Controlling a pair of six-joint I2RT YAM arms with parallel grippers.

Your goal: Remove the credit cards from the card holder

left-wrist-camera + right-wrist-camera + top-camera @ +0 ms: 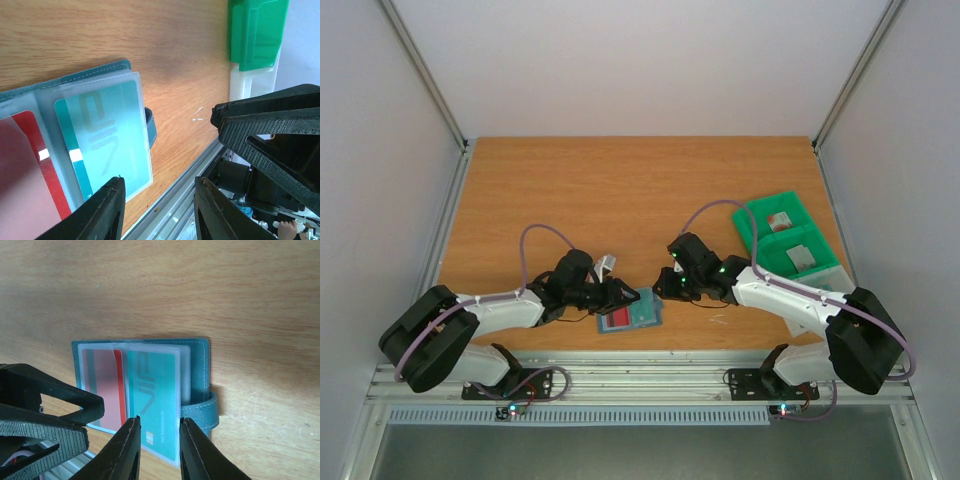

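Observation:
The blue-grey card holder (pixel 648 300) lies open on the table near the front edge. It shows a red card (pixel 616 319) on its left panel and a teal card (pixel 644 311) in a clear sleeve on its right. In the right wrist view the holder (pixel 200 365) holds the red card (pixel 105 385) and the teal card (pixel 152 395). My right gripper (pixel 159 442) is open above the teal card's far end. My left gripper (pixel 160 210) is open and empty, above the far edge of the holder (pixel 75 82) beside the teal card (pixel 107 135) and red card (pixel 30 170).
A green two-compartment bin (pixel 790 240) stands at the right with a card in each compartment; it also shows in the left wrist view (pixel 257 30). The metal rail (pixel 640 375) runs along the table's front edge just below the holder. The two grippers are close together.

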